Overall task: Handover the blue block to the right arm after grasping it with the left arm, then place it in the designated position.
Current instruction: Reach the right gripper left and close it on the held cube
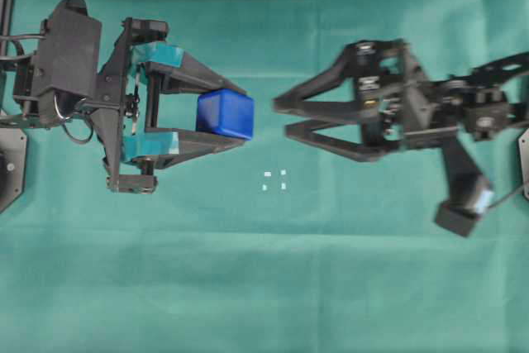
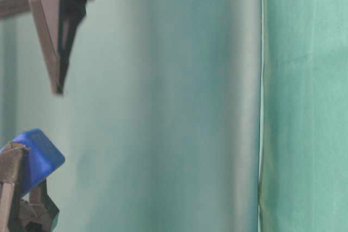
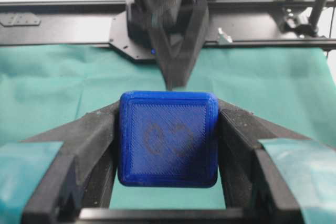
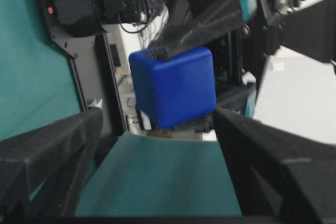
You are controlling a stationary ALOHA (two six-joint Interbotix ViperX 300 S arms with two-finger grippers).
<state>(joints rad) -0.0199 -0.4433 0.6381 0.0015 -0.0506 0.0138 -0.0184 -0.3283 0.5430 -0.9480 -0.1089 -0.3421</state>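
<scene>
I see a worktop point(image 1: 264, 287) draped in creased teal-green cloth point(image 3: 63, 77), a black metal frame point(image 3: 63, 22) behind it, under even lighting.

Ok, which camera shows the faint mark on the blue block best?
The left wrist view: the blue block fills the frame, marked face on. Overhead and right wrist show unmarked faces; the table-level view catches just a corner.
</scene>
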